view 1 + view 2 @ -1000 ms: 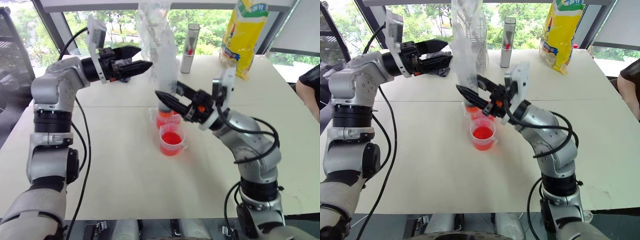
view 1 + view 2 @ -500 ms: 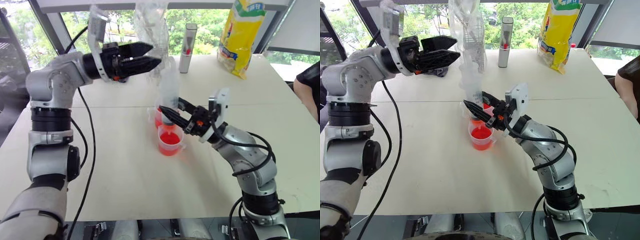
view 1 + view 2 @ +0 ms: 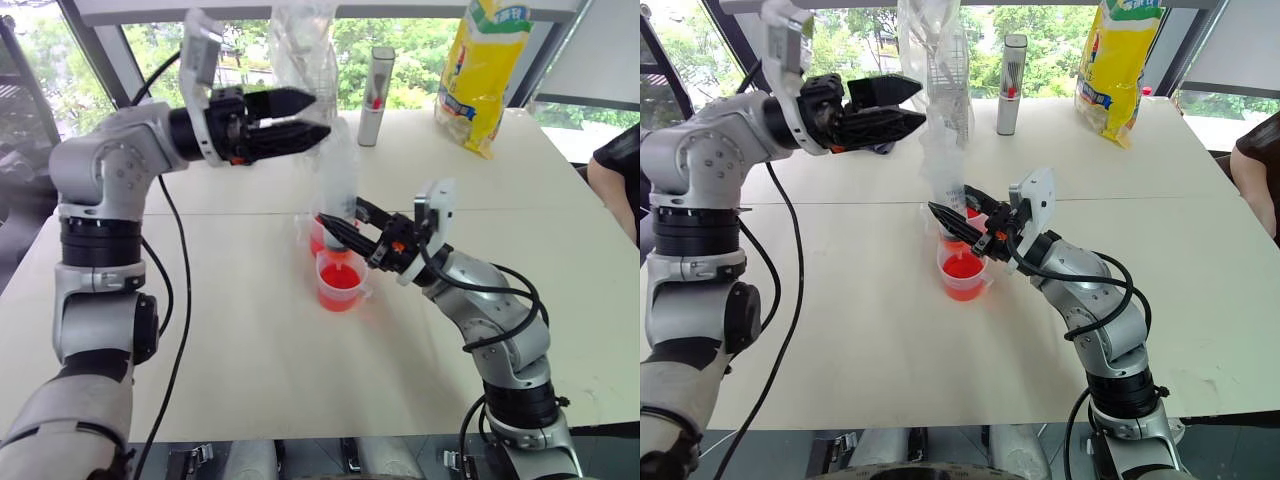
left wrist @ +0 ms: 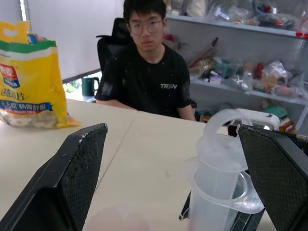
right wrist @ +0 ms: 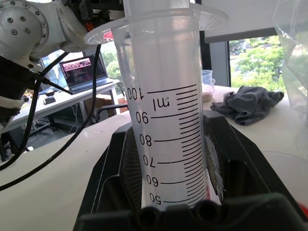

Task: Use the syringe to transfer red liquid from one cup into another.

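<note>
**Syringe held over the red cups, plunger not yet gripped**

- Syringe [image 5: 168, 144]: large clear barrel with printed volume marks, held upright; its tip is down at the two cups. Whether the tip sits in the liquid cannot be told.
- Right tool [image 3: 340, 228]: clenched around the lower barrel of the syringe, just above the cups.
- Left tool [image 3: 305, 118]: released, fingers spread wide, raised level with the top of the syringe, its flange still beyond the fingertips, not between them.
- Cups: near cup [image 3: 341, 283] holds red liquid [image 3: 342, 277]; a second cup [image 3: 320, 238] stands just behind it, touching or nearly so.
- Counter [image 3: 250, 340]: pale.
- Step in hand, as judged: readying the plunger grip.
- Next move calls for closing the left tool on the plunger top while the barrel stays upright.
</note>
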